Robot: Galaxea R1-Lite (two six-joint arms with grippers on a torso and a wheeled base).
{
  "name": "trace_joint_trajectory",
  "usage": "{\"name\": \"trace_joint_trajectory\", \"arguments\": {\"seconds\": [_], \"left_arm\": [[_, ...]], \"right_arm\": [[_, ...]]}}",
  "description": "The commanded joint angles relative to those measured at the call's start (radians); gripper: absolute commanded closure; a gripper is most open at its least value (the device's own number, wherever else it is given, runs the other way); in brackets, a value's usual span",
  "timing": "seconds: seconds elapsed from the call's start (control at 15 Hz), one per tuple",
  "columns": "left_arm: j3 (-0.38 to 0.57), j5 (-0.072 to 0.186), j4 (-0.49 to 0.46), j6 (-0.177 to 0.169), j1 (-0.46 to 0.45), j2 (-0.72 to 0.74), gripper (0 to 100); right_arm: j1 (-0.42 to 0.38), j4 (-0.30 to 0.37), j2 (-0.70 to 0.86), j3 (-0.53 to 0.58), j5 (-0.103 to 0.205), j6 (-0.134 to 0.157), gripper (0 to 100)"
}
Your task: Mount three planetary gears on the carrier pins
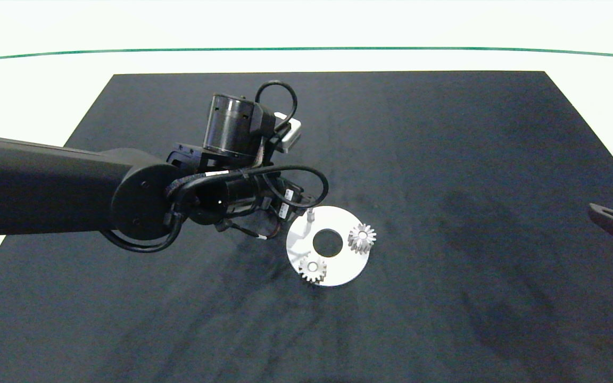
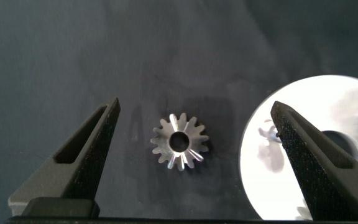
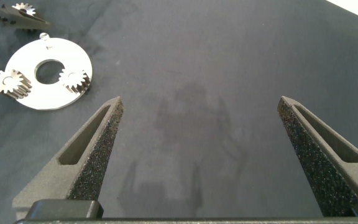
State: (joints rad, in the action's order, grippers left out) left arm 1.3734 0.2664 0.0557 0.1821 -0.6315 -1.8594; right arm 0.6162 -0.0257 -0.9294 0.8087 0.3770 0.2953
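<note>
Resting flat on the dark mat (image 1: pixel 445 159) that covers the worktop, the white disc (image 1: pixel 338 266) carries two planetary gears on its pins, one (image 1: pixel 362 238) at its right edge, one (image 1: pixel 312 269) at its near-left edge. The third carrier pin (image 1: pixel 310 215) stands bare. The left arm reaches in over the disc's left side; its left gripper (image 2: pixel 194 140) has its fingers spread wide around the third gear (image 2: pixel 179 142), which lies flat on the mat beside the disc, untouched. The right gripper (image 3: pixel 201 124) sits well to the right, fingers spread, empty.

Head overhead; 2 wrist views low, sharing white disc (image 1: pixel 328 246).
</note>
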Motion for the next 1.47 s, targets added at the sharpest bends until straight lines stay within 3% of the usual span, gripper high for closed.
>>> {"name": "trace_joint_trajectory", "arguments": {"seconds": [0.07,0.8,1.07,1.47], "left_arm": [[-0.005,0.002,0.003,0.000,0.013,-0.009,0],[-0.062,-0.007,0.006,-0.006,0.038,0.008,1],[-0.060,-0.010,0.001,-0.024,0.030,0.006,8],[-0.050,-0.006,0.006,-0.092,0.033,-0.012,20]], "right_arm": [[0.000,0.000,-0.002,0.000,0.002,0.002,0],[0.000,0.000,-0.006,0.000,0.002,0.005,0],[0.000,0.000,-0.006,0.000,0.002,0.005,0],[0.000,0.000,-0.009,0.000,0.002,0.005,0]]}}
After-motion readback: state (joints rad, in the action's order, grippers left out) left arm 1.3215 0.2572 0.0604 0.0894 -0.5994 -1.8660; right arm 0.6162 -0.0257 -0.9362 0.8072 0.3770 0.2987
